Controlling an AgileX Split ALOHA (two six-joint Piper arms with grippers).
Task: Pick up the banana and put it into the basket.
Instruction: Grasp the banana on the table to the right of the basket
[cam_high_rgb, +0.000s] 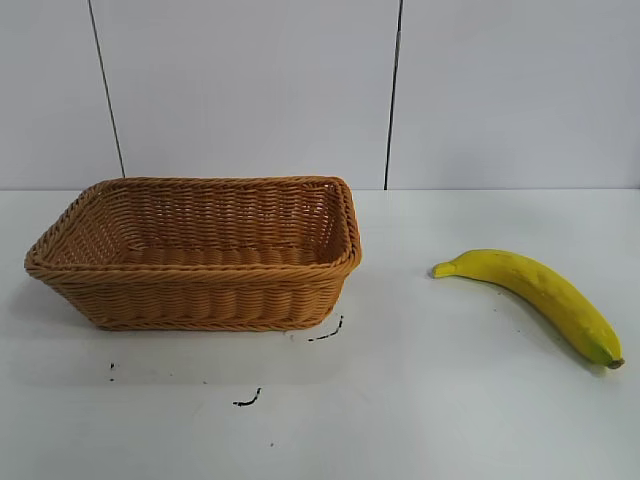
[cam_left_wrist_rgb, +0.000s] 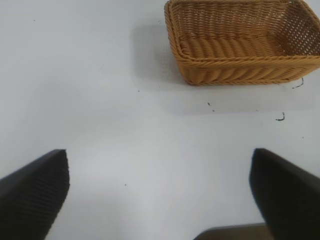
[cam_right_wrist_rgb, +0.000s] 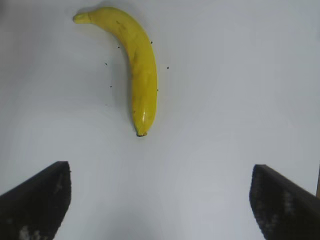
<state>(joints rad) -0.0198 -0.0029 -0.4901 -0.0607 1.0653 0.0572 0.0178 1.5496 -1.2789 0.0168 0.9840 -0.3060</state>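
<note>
1 banana (cam_high_rgb: 535, 293), 1 basket (cam_high_rgb: 200, 255); right gripper (cam_right_wrist_rgb: 160, 200) and left gripper (cam_left_wrist_rgb: 160, 195) spread, grasping nothing.

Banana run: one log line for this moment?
banana: on table, right of basket | basket: empty | right gripper: open, not yet above banana | left gripper: open, idle

Under me lies a plain white matte tabletop (cam_high_rgb: 450, 420), marked by a few short black squiggles (cam_high_rgb: 247, 400) and tiny dark specks (like pen strokes). Behind it I see a pale grey panelled wall (cam_high_rgb: 250, 90) split by thin dark vertical seams (cam_high_rgb: 393, 95).
</note>
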